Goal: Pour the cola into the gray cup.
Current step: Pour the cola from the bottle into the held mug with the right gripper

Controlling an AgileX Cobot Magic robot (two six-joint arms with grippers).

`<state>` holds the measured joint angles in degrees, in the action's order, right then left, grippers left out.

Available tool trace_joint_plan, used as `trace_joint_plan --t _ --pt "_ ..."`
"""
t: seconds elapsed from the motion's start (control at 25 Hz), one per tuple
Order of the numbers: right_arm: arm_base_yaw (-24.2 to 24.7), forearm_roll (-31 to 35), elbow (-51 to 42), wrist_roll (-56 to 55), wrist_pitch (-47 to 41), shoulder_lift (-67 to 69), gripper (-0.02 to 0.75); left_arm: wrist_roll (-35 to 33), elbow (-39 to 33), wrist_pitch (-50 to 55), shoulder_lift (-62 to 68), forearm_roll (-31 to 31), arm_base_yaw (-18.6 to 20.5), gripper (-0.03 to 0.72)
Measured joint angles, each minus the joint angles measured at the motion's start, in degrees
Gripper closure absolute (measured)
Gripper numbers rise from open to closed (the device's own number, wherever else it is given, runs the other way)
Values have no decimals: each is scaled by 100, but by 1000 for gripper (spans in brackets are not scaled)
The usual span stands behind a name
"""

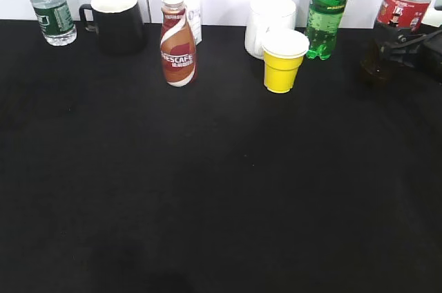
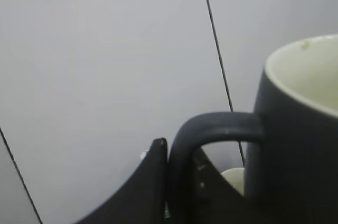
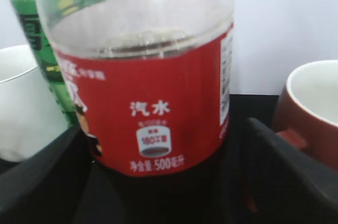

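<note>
The cola bottle [image 3: 148, 108] stands right of the green bottle [image 1: 330, 6], between the wide-open right end effector's fingers [image 3: 285, 171], not gripped. The left end effector [image 2: 177, 182] is closed on the gray cup's [image 2: 296, 145] handle.

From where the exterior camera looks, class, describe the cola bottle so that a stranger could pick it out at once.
Follow the row of drinks along the back edge of the black table to its far right end. There, right of the green soda bottle, stands the cola bottle. It alone is clear plastic with a red label and dark liquid.
</note>
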<state>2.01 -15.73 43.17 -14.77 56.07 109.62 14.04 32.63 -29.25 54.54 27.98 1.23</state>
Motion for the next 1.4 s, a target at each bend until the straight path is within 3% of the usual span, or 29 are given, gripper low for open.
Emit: trace_joint_plan --t 0.28,0.52,0.8,0.88,0.92,1.12,1.24,1.4 --pt "0 51 129 -5 281 390 93 0 0 -46 0 0 0 640" --pt "0 -313 539 -253 191 538 118 0 0 -46 0 0 0 640" --pt "0 -342 688 -283 438 777 168 0 0 -46 0 0 0 640" --pt "0 -377 693 -289 493 791 218 0 0 -46 0 0 0 640" --pt "0 -465 693 -296 565 803 262 0 0 -40 0 0 0 640" --pt "0 -1055 693 -1081 935 821 262 0 0 183 0 57 0 640" --pt "0 -1881 678 -1818 867 257 262 4 0 359 0 434 0 640" --pt "-11 -2805 675 -2448 -910 -1158 262 420 0 440 18 734 0 640"
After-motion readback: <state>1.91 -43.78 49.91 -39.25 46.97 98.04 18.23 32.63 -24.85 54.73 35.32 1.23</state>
